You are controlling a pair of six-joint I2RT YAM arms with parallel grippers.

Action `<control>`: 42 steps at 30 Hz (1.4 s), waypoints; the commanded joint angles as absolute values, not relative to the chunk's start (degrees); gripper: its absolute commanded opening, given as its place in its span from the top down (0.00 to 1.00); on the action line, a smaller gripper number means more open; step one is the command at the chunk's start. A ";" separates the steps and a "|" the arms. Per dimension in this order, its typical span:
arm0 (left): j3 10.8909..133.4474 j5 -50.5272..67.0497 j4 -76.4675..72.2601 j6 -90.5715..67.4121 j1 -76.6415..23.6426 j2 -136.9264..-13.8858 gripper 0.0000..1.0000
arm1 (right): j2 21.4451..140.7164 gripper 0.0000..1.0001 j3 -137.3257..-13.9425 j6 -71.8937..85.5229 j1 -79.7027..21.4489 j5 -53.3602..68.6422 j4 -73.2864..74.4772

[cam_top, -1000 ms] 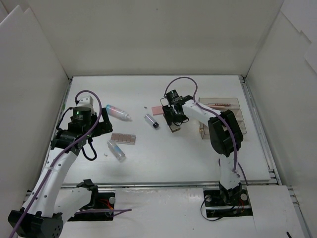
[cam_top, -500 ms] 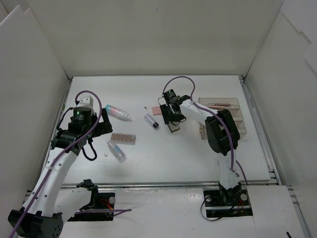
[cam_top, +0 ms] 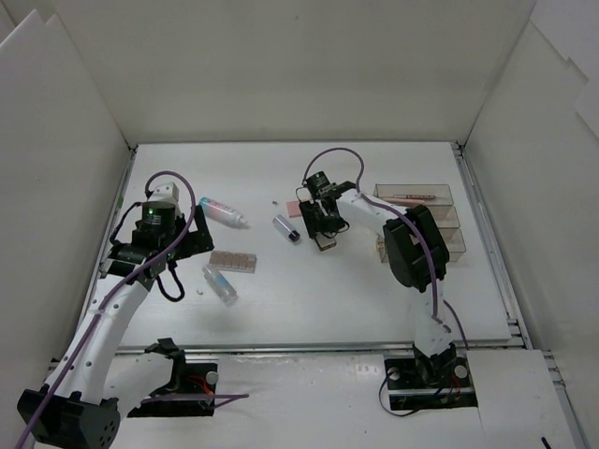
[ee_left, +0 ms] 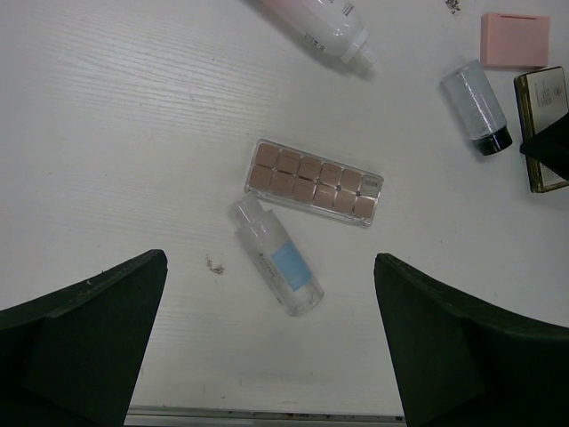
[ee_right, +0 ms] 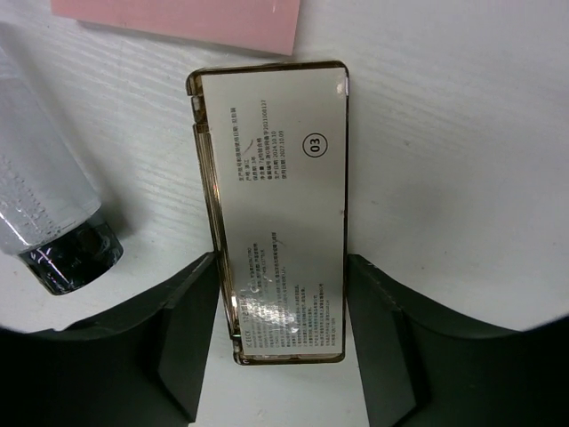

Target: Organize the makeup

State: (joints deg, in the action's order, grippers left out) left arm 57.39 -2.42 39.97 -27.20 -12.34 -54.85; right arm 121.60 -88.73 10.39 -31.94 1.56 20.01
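right hand: had edged toward 9 o'clock, fingers flanking the gold compact; pinching or loose, cannot tell.
compact: flat on the counter, at 6 o'clock of the pink square, not yet sorted.
left hand: spread.

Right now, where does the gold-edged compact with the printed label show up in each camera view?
Top external: compact near the table's middle, just right of the dark-capped bottle.
Left wrist: compact at the right edge, partly cut off.
Right wrist: compact fills the centre, between the right claw fingers.
Shared landmark: the pink square beside the compact's far end, also seen at and.
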 commanded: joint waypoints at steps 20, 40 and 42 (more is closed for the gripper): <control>60.29 -1.50 35.16 -26.28 -13.01 -57.30 0.03 | 91.77 0.98 -79.46 17.66 -23.30 -7.72 21.53; 60.21 -1.93 34.89 -26.54 -14.15 -57.74 0.03 | 82.26 0.86 -67.15 59.75 -2.38 -21.35 17.93; 59.85 -2.02 34.89 -26.72 -14.15 -57.66 0.03 | 83.49 0.85 -68.02 62.91 -1.85 -21.45 18.02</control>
State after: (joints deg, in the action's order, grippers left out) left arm 57.80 -1.45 37.43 -27.09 -13.87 -58.48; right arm 81.87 -64.99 54.35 -2.90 -17.10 20.34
